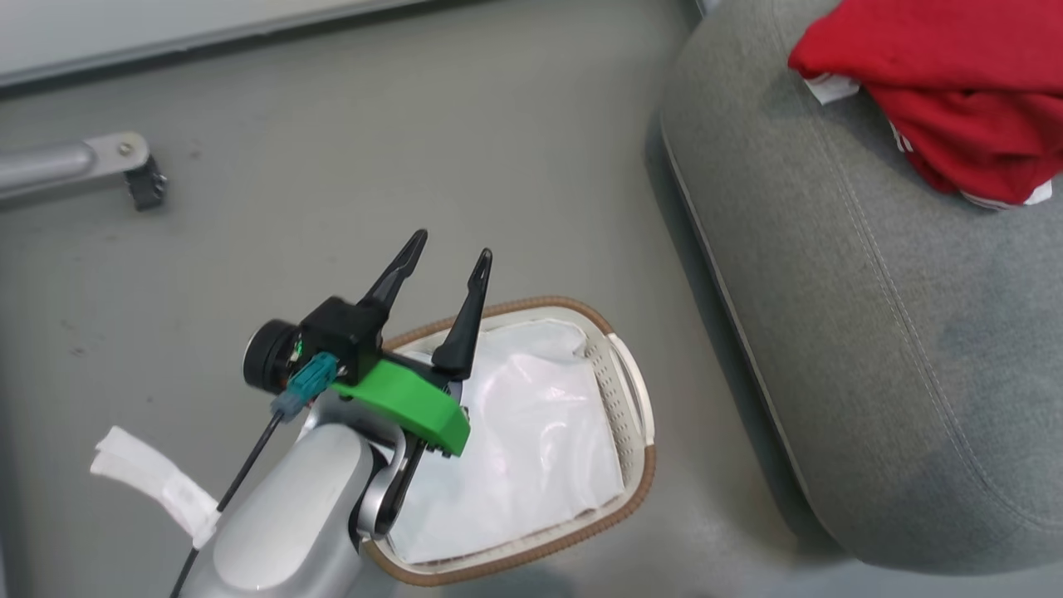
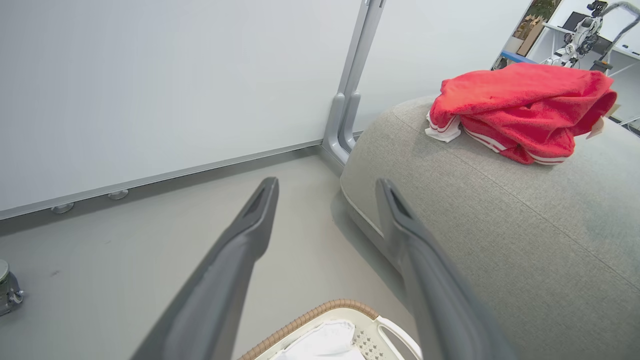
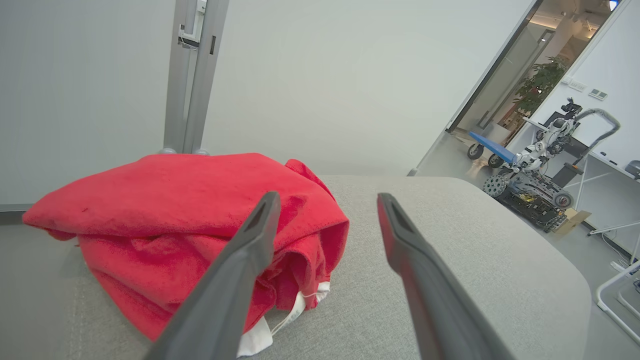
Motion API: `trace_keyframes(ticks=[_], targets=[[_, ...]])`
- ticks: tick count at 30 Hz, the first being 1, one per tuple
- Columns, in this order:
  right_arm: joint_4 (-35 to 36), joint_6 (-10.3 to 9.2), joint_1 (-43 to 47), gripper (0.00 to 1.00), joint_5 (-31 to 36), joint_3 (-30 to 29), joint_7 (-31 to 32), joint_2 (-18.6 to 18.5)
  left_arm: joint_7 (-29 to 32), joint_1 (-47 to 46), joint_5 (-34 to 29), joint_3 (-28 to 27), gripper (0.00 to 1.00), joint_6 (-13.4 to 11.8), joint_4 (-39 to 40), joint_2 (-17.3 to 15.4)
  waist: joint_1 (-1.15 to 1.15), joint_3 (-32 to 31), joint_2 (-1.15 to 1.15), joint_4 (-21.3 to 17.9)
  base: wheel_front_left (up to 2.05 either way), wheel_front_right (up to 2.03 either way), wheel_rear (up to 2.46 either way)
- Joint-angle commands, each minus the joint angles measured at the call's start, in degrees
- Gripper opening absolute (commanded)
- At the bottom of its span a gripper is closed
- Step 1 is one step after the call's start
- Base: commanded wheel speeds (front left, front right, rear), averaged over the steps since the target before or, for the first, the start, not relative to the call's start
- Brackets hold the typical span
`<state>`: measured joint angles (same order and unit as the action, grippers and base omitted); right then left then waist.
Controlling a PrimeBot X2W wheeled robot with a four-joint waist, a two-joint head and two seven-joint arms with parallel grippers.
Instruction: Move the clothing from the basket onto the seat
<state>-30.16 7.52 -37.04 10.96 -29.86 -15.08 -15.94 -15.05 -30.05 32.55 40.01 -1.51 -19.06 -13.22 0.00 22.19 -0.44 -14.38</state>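
Now, at the left, the left gripper hovers with fingers apart and empty above the basket with its white liner, while rightward the red clothing lies heaped on the grey seat, the right gripper spread wide just beside it.

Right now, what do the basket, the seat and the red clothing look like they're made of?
Basket: pale matte plastic, likely, given punched holes and a moulded handle slot; its brown rim looks woven. Seat: grey matte woven upholstery, with visible weave and stitched seams. Clothing: soft, fuzzy red fabric, maybe terry or fleece, slumped in folds.
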Motion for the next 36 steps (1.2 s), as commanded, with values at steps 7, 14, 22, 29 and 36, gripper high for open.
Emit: trace_keyframes(ticks=[7, 14, 22, 29, 36], targets=[[-0.79, -0.06, -0.66, 1.00, -3.46, 6.97, -0.11, 2.49, -0.09, 10.59, -2.69, -10.97, 1.00, 1.28, 2.34, 2.49, 0.00, -11.50, 0.44, 9.28, 0.00, 0.00, 0.00], [0.17, -0.06, 1.53, 1.00, -6.23, 13.45, -0.11, 7.76, -0.09, 17.13, -6.21, -21.55, 1.00, 2.48, 3.84, 4.61, 0.00, -14.10, 0.44, 13.20, 0.00, 0.00, 0.00], [3.62, -0.06, 8.89, 1.00, -10.22, 18.16, -0.11, 12.56, -0.10, 23.26, -10.57, -30.37, 1.00, 4.58, 5.41, 8.03, 0.00, -16.16, 0.44, 15.86, 0.00, 0.00, 0.00], [4.98, -0.06, 17.85, 1.00, -20.44, 25.20, -0.11, 12.90, -0.10, 27.55, -12.86, -34.94, 1.00, 5.72, 5.71, 9.79, 0.00, -17.26, 0.44, 15.75, 0.00, 0.00, 0.00], [6.68, -0.06, 23.75, 1.00, -22.50, 27.93, -0.11, 12.93, -0.10, 30.85, -13.10, -36.78, 1.00, 6.49, 5.32, 10.27, 0.00, -18.05, 0.44, 15.03, 0.00, 0.00, 0.00]])
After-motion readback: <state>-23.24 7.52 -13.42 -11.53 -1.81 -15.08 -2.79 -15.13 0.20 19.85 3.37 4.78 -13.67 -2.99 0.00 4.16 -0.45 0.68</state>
